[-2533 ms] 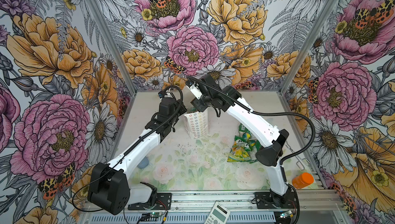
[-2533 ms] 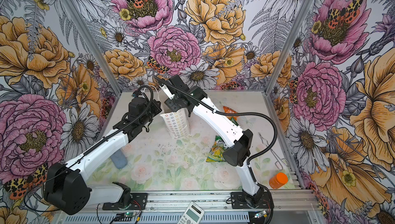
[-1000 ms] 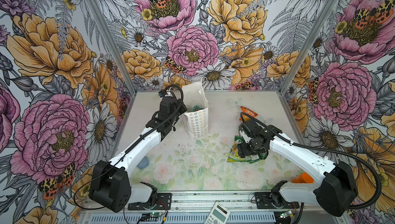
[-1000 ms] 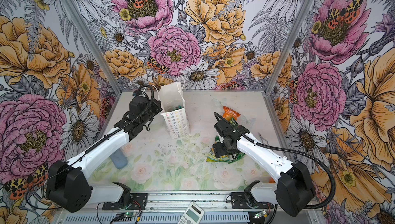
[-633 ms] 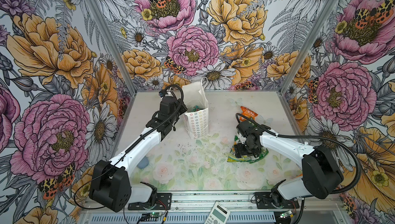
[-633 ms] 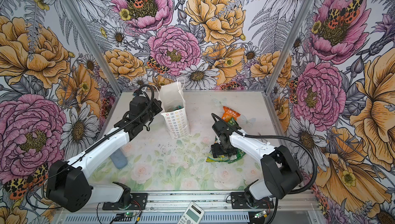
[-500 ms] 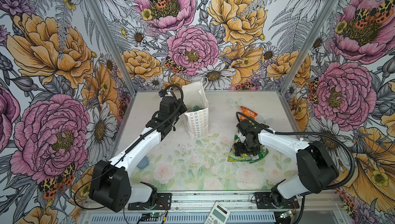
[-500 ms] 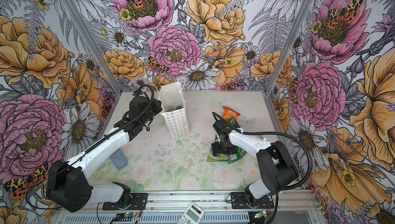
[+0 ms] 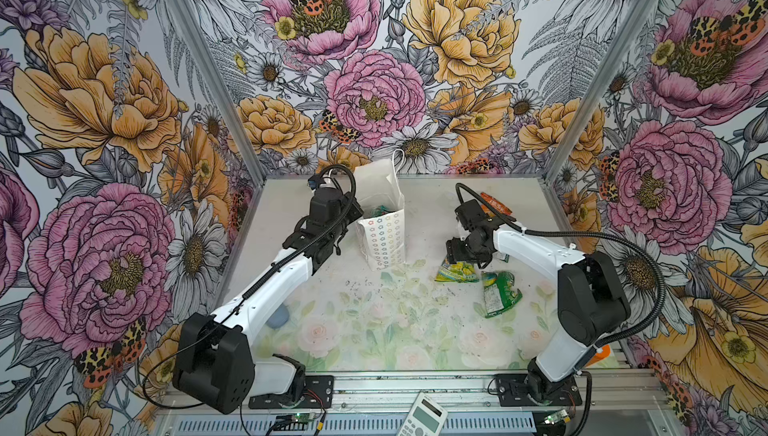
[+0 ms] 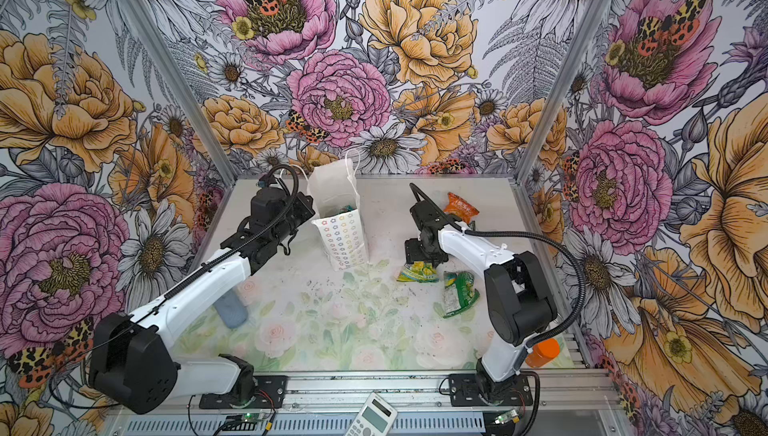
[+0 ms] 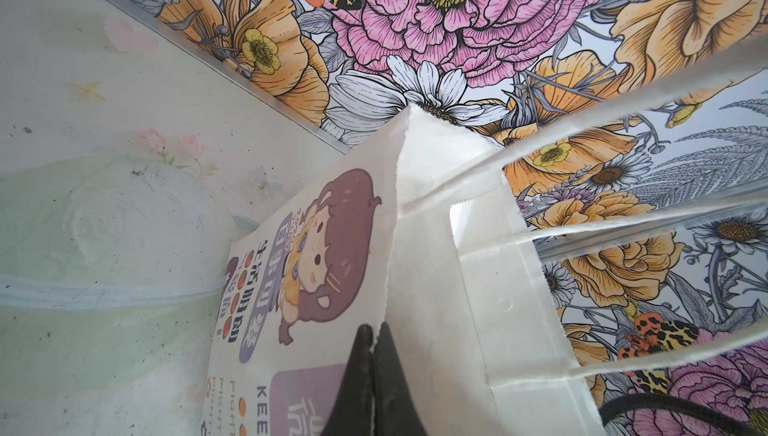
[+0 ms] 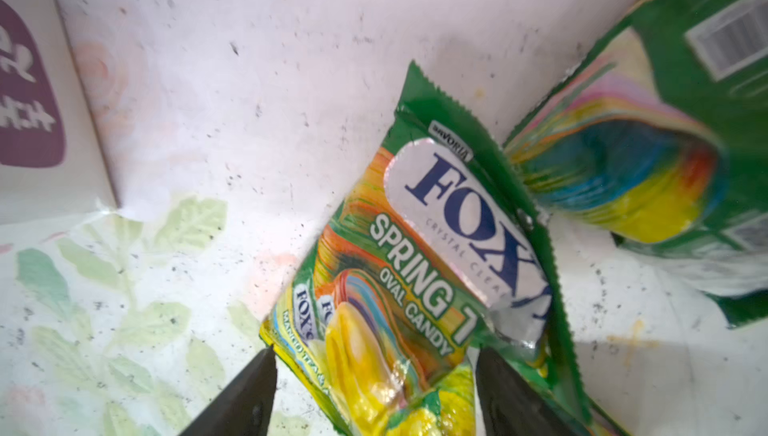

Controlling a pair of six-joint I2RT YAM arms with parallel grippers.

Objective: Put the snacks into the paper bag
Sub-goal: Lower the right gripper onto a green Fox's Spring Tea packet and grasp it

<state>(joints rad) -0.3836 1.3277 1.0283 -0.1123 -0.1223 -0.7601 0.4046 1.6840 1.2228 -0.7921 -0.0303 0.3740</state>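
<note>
The right hand [image 12: 374,371] sits low over the yellow-green packet [image 12: 419,255]. Its fingers are apart, one at each side of the packet's yellow end. They straddle the foil but do not look clamped on it yet. In the right wrist view the packet lies slanted to the hand, so the fingers would close across it at an angle.

In a top view the packet [image 9: 456,272] lies flat on the table [image 9: 374,330], directly under the right hand [image 9: 457,249]. The green packet [image 9: 498,293] lies just beside it, on the side away from the bag. The orange packet [image 9: 494,204] lies farther back, behind the right arm's wrist.

The bag [image 9: 384,232] stands to the left of the packet and near it, with bare table between them. Its mouth faces up, and some snacks [image 9: 380,210] show inside.

The left hand [image 11: 374,332] is pressed together on the bag's rim, on the side away from the packets, so it is taken up with holding the bag. The right arm is the nearer one for the pick. The carry will probably be a short lift, then leftward over the bag's near rim.
</note>
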